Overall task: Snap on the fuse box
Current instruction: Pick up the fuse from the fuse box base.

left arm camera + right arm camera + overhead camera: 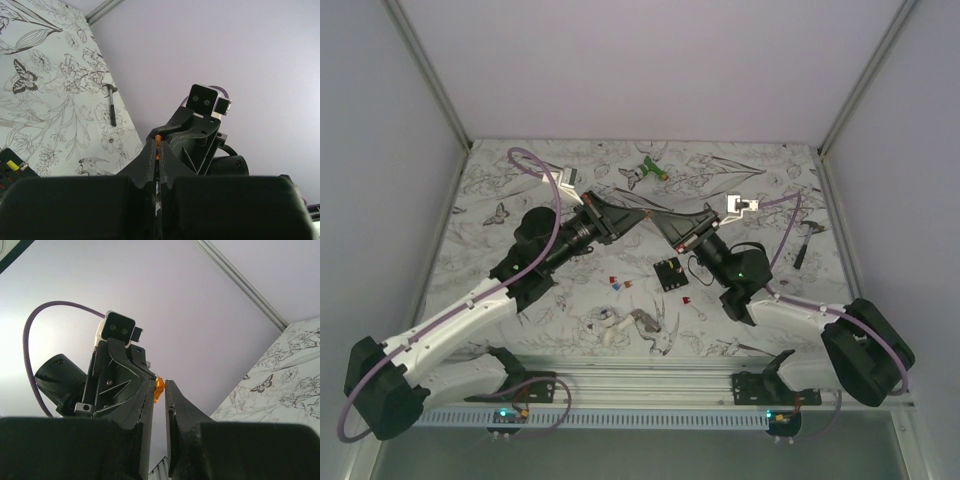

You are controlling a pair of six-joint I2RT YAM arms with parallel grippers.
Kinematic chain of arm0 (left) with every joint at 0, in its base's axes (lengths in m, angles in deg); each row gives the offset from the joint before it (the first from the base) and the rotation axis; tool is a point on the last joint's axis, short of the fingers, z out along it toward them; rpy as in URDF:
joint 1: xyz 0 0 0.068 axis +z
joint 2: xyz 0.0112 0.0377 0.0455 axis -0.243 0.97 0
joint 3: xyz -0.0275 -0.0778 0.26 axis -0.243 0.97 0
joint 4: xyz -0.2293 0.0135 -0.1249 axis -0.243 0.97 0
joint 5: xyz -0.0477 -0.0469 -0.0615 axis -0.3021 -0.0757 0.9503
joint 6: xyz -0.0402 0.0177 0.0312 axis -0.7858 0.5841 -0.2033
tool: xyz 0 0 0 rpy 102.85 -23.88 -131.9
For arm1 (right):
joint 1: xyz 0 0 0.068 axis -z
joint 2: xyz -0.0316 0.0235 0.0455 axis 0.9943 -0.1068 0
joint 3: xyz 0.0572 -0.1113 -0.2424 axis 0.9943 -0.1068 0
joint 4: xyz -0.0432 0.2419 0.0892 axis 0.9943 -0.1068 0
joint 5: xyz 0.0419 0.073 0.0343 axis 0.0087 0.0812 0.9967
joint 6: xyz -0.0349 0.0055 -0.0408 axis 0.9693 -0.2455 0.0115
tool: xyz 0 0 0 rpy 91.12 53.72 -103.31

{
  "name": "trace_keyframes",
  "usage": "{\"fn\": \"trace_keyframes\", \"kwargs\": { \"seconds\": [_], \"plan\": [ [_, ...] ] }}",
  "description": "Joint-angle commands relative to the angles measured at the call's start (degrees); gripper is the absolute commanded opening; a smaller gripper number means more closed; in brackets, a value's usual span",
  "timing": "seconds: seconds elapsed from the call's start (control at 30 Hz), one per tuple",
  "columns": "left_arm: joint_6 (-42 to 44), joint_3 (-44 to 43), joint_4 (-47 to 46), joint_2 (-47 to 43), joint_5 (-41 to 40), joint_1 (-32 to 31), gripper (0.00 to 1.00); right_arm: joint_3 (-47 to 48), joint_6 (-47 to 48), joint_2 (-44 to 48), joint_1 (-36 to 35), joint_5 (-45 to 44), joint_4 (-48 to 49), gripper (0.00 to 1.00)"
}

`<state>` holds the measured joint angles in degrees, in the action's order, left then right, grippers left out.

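The fuse box (670, 273) lies flat on the table (760, 180), slotted face up, a little right of the middle and closer to the near edge than to the far one, touched by neither arm. Small coloured fuses (617, 282) lie loose just to its left. Above the box and toward the far edge, the two arms meet tip to tip in the air. The left gripper (157, 147) is pressed together on an orange fuse (159, 386). The right gripper (160, 390) has its fingers narrowly apart with that fuse at their tips; whether they touch it cannot be told. A white-and-grey clump (615, 325) sits by the near edge, a green object (650, 172) by the far edge, and a hammer (807, 243) by the right edge.
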<state>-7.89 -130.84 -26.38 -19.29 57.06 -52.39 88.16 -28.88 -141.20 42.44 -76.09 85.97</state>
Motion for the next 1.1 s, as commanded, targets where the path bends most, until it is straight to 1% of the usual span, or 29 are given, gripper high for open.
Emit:
{"fn": "trace_keyframes", "kwargs": {
  "seconds": [0.0,0.13,0.23,0.3,0.33,0.43,0.67,0.8,0.9,1.07],
  "plan": [
    [-0.83,-0.17,-3.46,0.71,1.55,-0.7,0.0,2.5,-0.93,-1.0,0.38,0.64,2.91,0.17],
    [-1.33,-0.12,-3.91,1.25,1.68,-0.91,0.0,2.91,-1.31,-1.51,0.34,1.73,3.68,0.1],
    [-1.22,-0.19,-4.02,1.74,1.75,-0.95,0.0,3.36,-1.29,-1.88,0.38,3.11,3.7,0.01],
    [-0.89,-0.07,-3.97,1.97,1.34,-0.92,0.0,3.27,-0.63,-1.59,0.46,3.41,2.73,0.0],
    [-0.57,0.14,-3.93,2.06,1.05,-0.92,0.02,3.1,-0.24,-1.28,0.66,3.54,1.82,0.0],
    [0.45,1.4,-3.76,2.15,-0.68,-0.87,0.11,2.9,1.31,0.17,1.59,4.76,-2.29,0.0],
    [1.03,4.25,-2.79,3.9,-1.92,1.03,0.31,2.49,7.34,5.42,4.37,5.5,-18.1,0.0],
    [1.15,5.98,-2.08,4.51,-1.24,2.91,0.39,3.61,11.96,7.81,6.35,5.34,-33.02,0.0],
    [2.37,7.79,-0.68,4.44,-1.03,4.24,0.48,5.78,16.93,8.52,6.97,3.06,-46.25,0.0],
    [4.68,9.06,4.38,5.53,0.23,6.8,0.56,9.55,23.86,8.18,7.02,-1.49,-63.77,0.0]
  ]
}}
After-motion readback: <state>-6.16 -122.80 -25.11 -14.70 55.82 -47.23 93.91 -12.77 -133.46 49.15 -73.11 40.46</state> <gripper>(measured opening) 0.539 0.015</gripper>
